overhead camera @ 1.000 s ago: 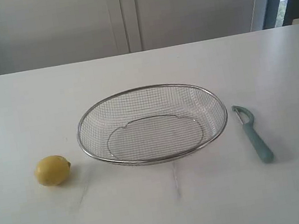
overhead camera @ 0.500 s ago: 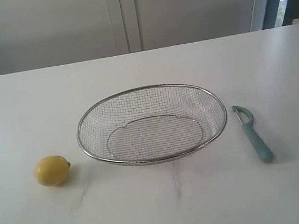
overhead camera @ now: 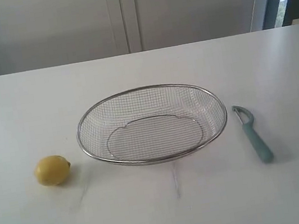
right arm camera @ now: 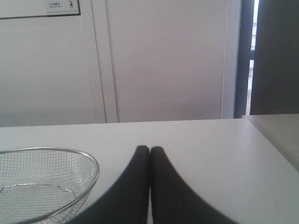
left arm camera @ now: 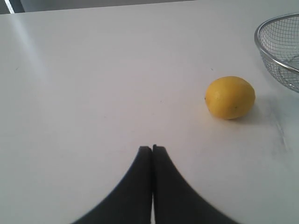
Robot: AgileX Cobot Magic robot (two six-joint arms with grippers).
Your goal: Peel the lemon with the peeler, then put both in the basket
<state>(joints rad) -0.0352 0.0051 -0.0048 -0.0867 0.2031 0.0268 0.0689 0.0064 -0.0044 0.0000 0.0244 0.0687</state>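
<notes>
Nothing has moved since the earlier frames: basket, peeler and lemon lie exactly where they were, and neither arm shows in the exterior view. The white table (overhead camera: 166,217) carries all three in a row. The basket (overhead camera: 146,88), silver wire mesh with a thicker rim, sits in the middle with nothing in it. To its right, just beside the rim but not touching, lies the peeler (overhead camera: 252,132). Its long axis runs near to far, with the grey loop head at the far end and the teal handle toward the camera, slanting a little away from the basket. That puts it on the right arm's side, though the right wrist view does not show it. The lemon (overhead camera: 52,170), yellow and unpeeled, rests left of the basket — nearer the left arm, ahead of the left gripper (left arm camera: 152,148) and off toward the basket. Both that and the right gripper (right arm camera: 150,149) have their fingers pressed together, holding nothing.
</notes>
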